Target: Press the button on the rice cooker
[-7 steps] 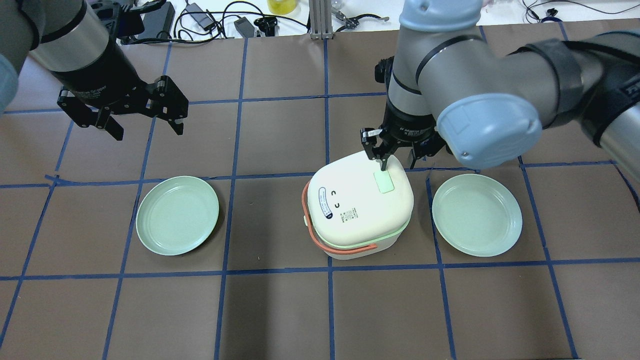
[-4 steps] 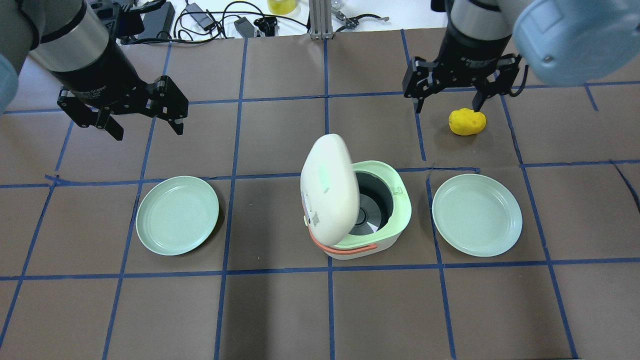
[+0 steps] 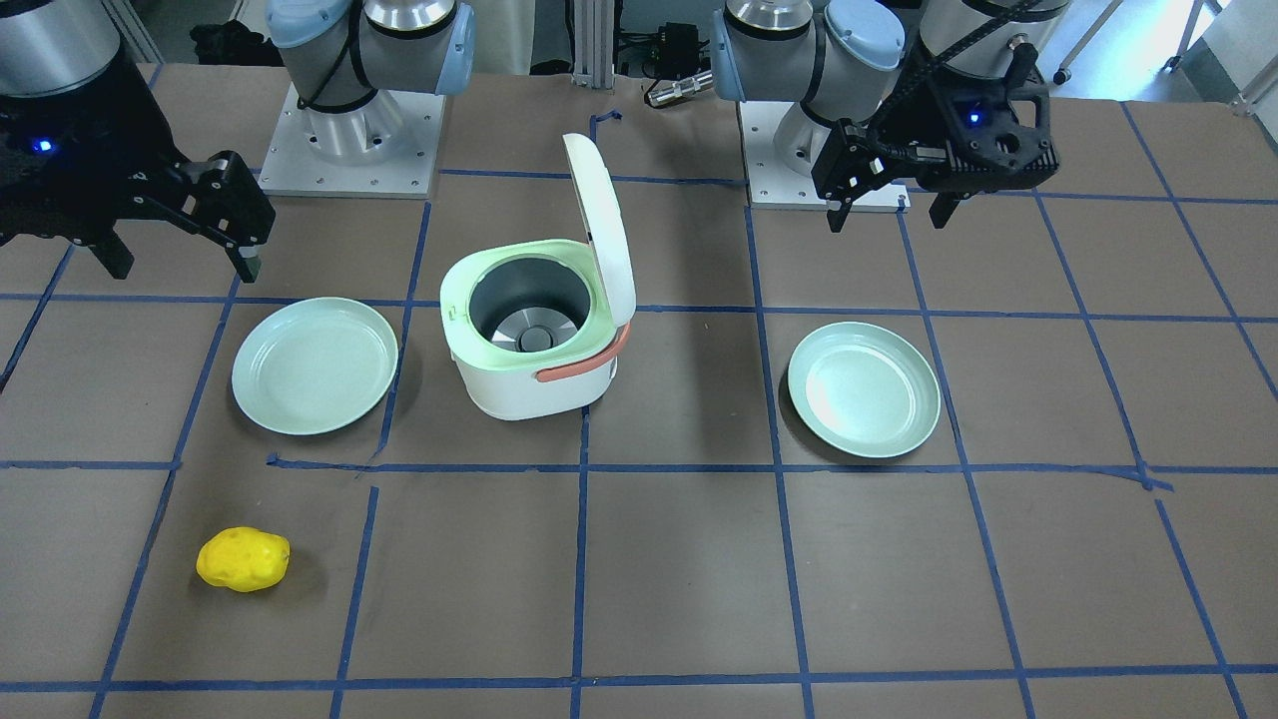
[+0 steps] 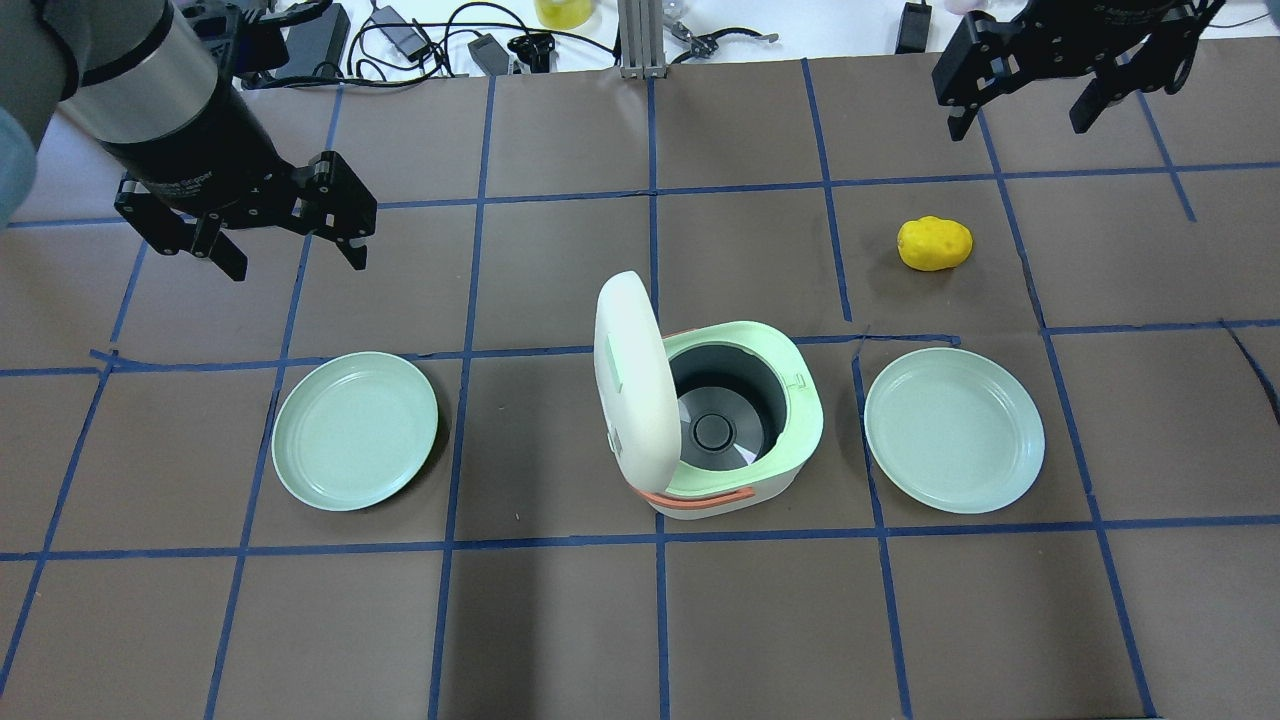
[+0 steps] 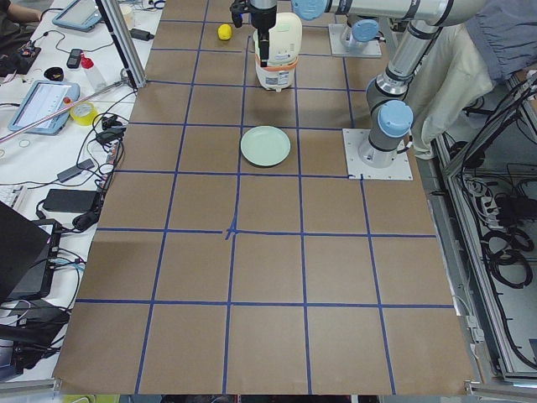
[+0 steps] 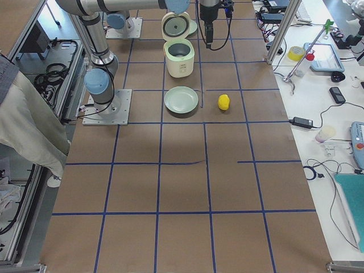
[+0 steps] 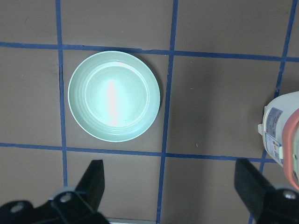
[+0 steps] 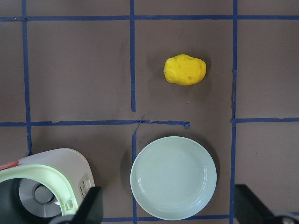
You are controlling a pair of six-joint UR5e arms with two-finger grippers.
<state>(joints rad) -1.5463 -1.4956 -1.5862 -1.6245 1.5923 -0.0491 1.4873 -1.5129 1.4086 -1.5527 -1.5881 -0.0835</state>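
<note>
The white rice cooker (image 4: 803, 420) with a pale green rim stands mid-table, its lid (image 4: 633, 395) swung up and open and the grey pot inside empty. It also shows in the front view (image 3: 529, 384). The lid's pale green button (image 4: 612, 362) faces away from the pot. My right gripper (image 4: 1018, 128) is open and empty, high at the far right, well clear of the cooker; it also shows in the front view (image 3: 185, 268). My left gripper (image 4: 297, 262) is open and empty over the far left, above a green plate (image 7: 114, 95).
Two pale green plates (image 4: 355, 430) (image 4: 954, 430) flank the cooker. A yellow potato-shaped object (image 4: 934, 243) lies beyond the right plate, below my right gripper (image 8: 185, 69). Cables and gear line the table's far edge.
My right gripper lifted off the lid's button, opened and pulled away to the far right. The cooker's lid sprang up and now stands fully open. The left arm stayed still.
</note>
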